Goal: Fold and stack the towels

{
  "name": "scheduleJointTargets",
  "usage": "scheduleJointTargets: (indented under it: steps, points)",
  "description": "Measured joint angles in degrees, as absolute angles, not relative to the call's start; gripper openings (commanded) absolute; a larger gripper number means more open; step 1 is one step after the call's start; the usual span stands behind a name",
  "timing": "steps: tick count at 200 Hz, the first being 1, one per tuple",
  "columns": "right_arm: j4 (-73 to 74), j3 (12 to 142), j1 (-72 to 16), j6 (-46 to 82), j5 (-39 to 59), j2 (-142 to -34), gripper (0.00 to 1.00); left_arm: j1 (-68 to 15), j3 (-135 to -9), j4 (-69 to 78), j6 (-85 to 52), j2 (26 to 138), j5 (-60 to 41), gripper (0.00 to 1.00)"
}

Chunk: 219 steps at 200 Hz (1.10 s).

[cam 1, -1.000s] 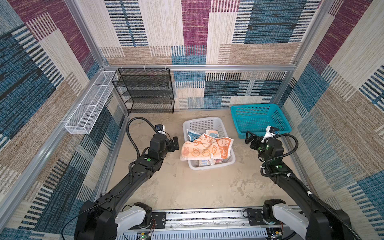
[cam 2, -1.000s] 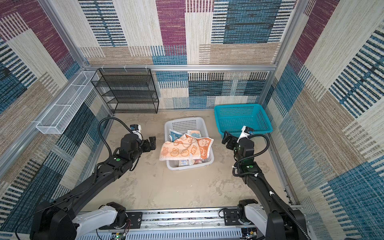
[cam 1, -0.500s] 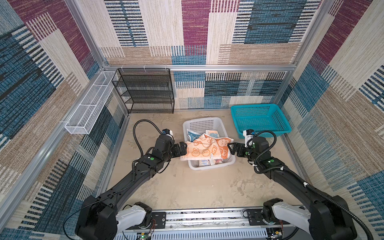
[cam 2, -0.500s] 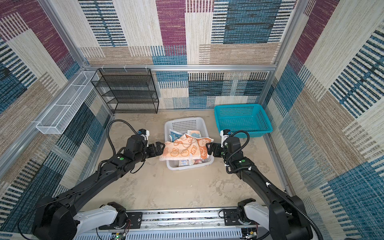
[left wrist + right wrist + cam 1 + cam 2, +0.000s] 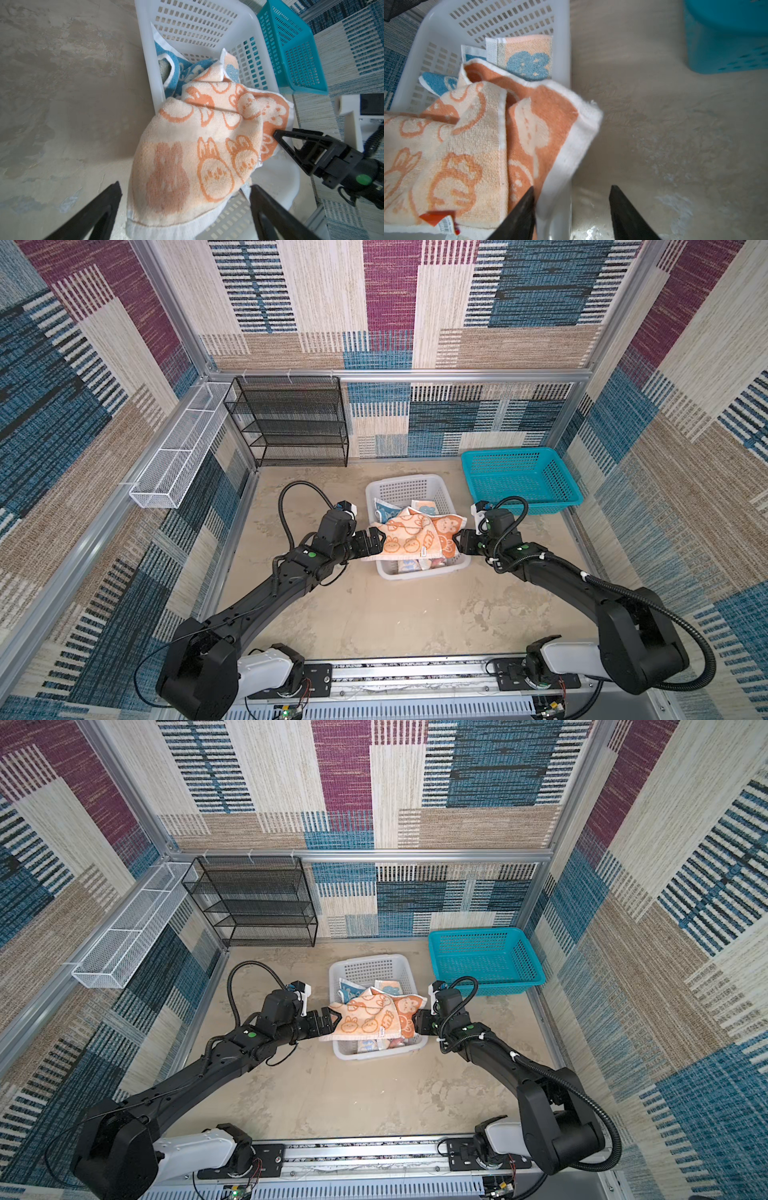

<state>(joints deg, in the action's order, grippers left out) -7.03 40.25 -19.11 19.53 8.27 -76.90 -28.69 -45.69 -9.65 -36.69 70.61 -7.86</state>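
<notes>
An orange-and-cream rabbit towel [image 5: 415,535] [image 5: 370,1017] lies crumpled on top of the white basket [image 5: 407,479], draped over its left and right rims. Beneath it show a blue-and-white towel [image 5: 384,510] [image 5: 172,68] and a towel with a blue shape on orange [image 5: 527,56]. My left gripper [image 5: 380,541] [image 5: 185,185] is open, its jaws on either side of the orange towel's left end. My right gripper [image 5: 457,541] [image 5: 572,186] is open at the towel's right end. One of its jaws touches the towel's white border, and the basket rim lies between the jaws.
A teal basket [image 5: 509,450] stands at the back right, close behind my right wrist. A black wire rack [image 5: 291,423] lines the back wall. A white wire shelf [image 5: 174,460] hangs on the left wall. Bare sandy floor lies in front of the white basket.
Both arms have swung inward from beside the basket to the orange towel's two ends. The right jaws have narrowed; the left jaws stay wide.
</notes>
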Motion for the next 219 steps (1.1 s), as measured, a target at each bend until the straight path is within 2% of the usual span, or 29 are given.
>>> scheduleJointTargets:
  steps: [28,55,87,117,133,160,186,219]
  points:
    - [-8.1,44.5,-19.9,17.4,6.7,-80.1,0.34,-28.8,-45.7,-9.8,-37.3,70.1,-7.8,0.99]
    - [-9.4,49.3,-21.6,15.2,4.1,-84.2,0.27,-28.8,-46.1,-10.6,-37.3,69.0,-7.6,0.99]
    - [-11.6,53.7,-23.0,13.2,2.3,-89.1,0.27,-28.8,-46.8,-11.4,-37.2,68.9,-6.5,0.99]
    - [-12.1,54.9,-24.0,13.0,1.6,-91.5,0.20,-28.7,-46.8,-12.7,-37.1,68.9,-6.1,0.99]
    - [-12.1,55.8,-24.8,14.3,1.5,-92.4,0.14,-28.5,-47.2,-14.4,-36.9,68.6,-5.6,0.99]
    - [-12.0,58.7,-27.5,18.7,2.4,-94.6,0.12,-27.5,-49.0,-17.4,-36.6,67.7,-4.6,0.99]
    - [-12.0,64.3,-30.8,23.7,2.4,-99.9,0.04,-26.2,-51.6,-21.0,-35.9,66.2,-3.2,0.99]
    - [-11.3,72.9,-34.4,30.5,2.3,-107.7,0.05,-23.7,-53.8,-25.2,-35.7,62.7,-2.7,0.99]
